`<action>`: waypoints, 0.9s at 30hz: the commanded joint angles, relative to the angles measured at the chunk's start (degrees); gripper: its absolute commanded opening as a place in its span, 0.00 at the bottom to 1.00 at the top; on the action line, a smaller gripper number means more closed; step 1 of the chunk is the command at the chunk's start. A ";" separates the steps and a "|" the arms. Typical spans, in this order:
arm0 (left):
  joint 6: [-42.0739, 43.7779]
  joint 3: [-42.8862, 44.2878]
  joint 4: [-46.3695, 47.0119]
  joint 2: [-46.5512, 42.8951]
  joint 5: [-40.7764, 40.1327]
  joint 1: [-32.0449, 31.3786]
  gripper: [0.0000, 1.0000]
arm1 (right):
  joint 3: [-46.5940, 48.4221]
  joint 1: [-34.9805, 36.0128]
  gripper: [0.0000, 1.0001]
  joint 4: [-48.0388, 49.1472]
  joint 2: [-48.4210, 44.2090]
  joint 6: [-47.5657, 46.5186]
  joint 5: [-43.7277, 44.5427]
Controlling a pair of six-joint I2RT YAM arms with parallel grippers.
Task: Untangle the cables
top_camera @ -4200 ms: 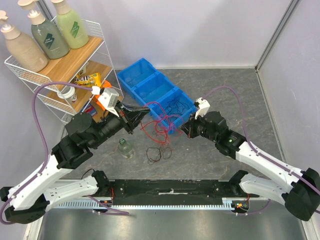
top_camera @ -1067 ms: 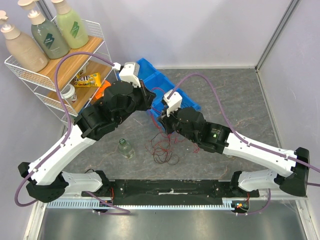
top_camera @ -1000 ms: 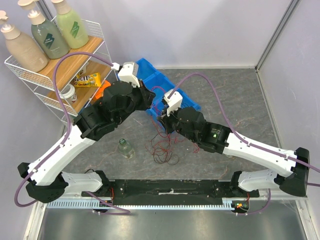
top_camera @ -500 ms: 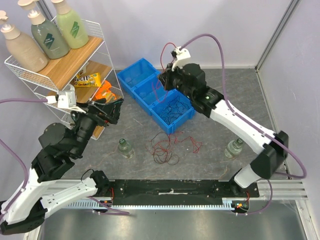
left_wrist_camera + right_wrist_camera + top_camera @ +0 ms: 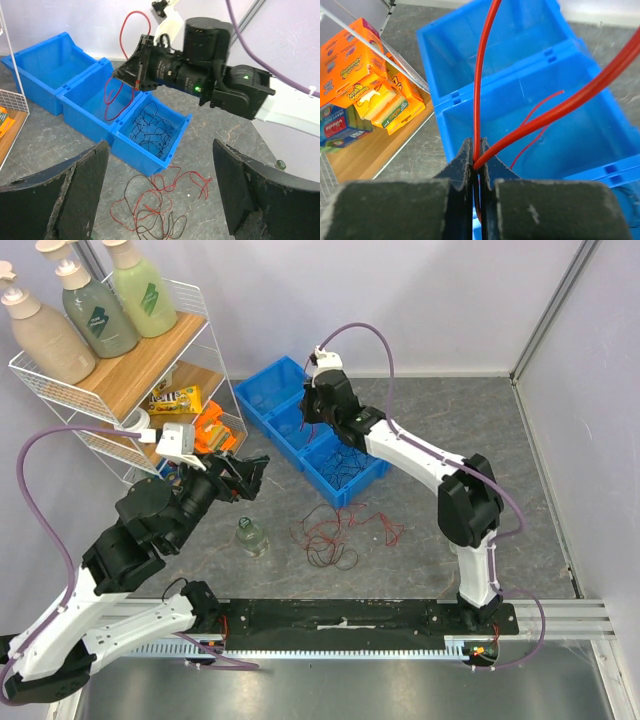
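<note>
Currently a single red wire [image 5: 479,90] is pinched between the pressed-together fingers of the right gripper [image 5: 476,161] and held above the middle compartment [image 5: 87,97] of the blue bin [image 5: 262,390], so the step in hand appears to be sorting a freed strand. The left gripper [image 5: 160,197] is spread wide, holding nothing. A red-and-black tangle [image 5: 335,535] lies on the table [image 5: 450,440] just before the bin. Next, the wire should probably be lowered and released there.

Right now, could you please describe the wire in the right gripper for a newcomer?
Find the row of three blue bins. Over the middle one, the right gripper pinches a red wire. It alone hangs in the air; the other wires lie flat.
</note>
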 commanded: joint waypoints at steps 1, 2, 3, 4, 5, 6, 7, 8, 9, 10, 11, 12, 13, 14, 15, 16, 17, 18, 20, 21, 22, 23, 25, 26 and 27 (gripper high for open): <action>0.94 -0.42 0.42 0.45 1.86 0.27 0.90 | 1.92 -1.37 0.00 0.90 4.29 14.80 -0.26; 0.94 -0.51 0.42 0.54 2.13 0.27 0.90 | 2.80 -1.90 0.00 0.73 6.05 18.14 -1.39; 0.94 -0.51 0.42 0.71 2.48 0.27 0.90 | 4.37 -2.69 0.00 0.03 8.50 20.95 -2.54; 0.68 -0.60 0.24 0.89 2.74 0.27 0.90 | 5.96 -3.39 0.00 -1.11 10.53 24.03 -4.03; 0.51 -0.60 0.07 0.98 3.18 0.18 0.90 | 7.89 -3.83 0.00 -1.81 12.81 25.89 -5.35; 0.16 -0.60 -0.20 1.15 3.53 0.27 0.90 | 10.34 -4.01 0.00 -4.08 15.53 27.21 -5.79; -0.19 -0.69 -0.55 1.42 3.89 0.27 0.90 | 12.45 -3.93 0.00 -6.20 16.95 27.66 -6.06; -0.72 -0.69 -0.99 1.42 4.32 0.27 0.90 | 14.21 -4.01 0.03 -7.52 18.09 27.92 -6.32; -1.16 -0.86 -1.34 1.51 4.59 0.27 0.90 | 14.84 -3.93 0.06 -7.97 18.45 27.84 -7.11; -1.69 -1.12 -1.60 1.51 4.77 0.27 0.90 | 14.76 -3.93 0.11 -7.89 18.28 27.40 -7.29; -2.39 -1.39 -1.69 1.51 4.94 0.27 0.90 | 14.15 -3.84 0.16 -8.06 17.67 26.18 -7.21; -2.83 -1.74 -1.69 1.68 5.03 0.27 0.90 | 13.27 -3.84 0.25 -8.15 16.88 25.47 -7.03; -3.18 -1.92 -1.69 1.77 5.29 0.27 0.90 | 12.05 -3.93 0.34 -7.89 15.57 24.77 -6.77; -3.36 -2.09 -1.61 2.12 5.56 0.27 0.90 | 10.99 -3.93 0.38 -7.89 14.34 23.72 -6.77; -3.62 -2.18 -1.61 2.47 5.99 0.27 0.90 | 10.11 -3.93 0.41 -7.63 12.93 22.66 -7.20; -3.63 -2.09 -1.52 3.08 6.35 0.35 0.90 | 9.06 -3.93 0.44 -7.62 11.44 21.78 -8.16; -3.63 -2.09 -1.34 3.52 6.52 0.36 0.90 | 8.26 -3.93 0.46 -7.54 9.95 20.64 -8.96; -3.63 -2.01 -1.08 4.22 6.96 0.18 0.90 | 7.39 -3.93 0.49 -7.80 8.28 19.50 -9.57; -3.54 -2.09 -0.47 5.72 7.93 0.27 0.90 | 5.89 -3.93 0.54 -9.28 4.85 16.78 -9.67; -3.62 -2.01 -0.11 6.68 8.80 0.27 0.90 | 4.67 -3.93 0.56 -9.99 2.48 15.46 -9.23; -3.63 -1.92 -0.02 7.65 9.51 0.27 0.90 | 3.26 -3.93 0.59 -10.52 0.37 13.88 -8.53; -3.63 -1.83 0.24 8.62 10.30 0.27 0.90 | 1.68 -3.93 0.63 -11.13 -3.13 12.21 -7.65; -3.80 -1.74 0.42 10.99 12.05 0.27 0.90 | -1.31 -3.93 0.70 -13.32 -7.71 8.08 -6.51; -3.71 -1.83 0.59 12.04 13.02 0.27 0.90 | -3.06 -3.93 0.72 -14.47 -10.17 5.63 -6.15; -3.63 -1.83 0.68 13.19 13.90 0.27 0.90 | -5.26 -4.01 0.74 -15.26 -12.98 3.17 -5.80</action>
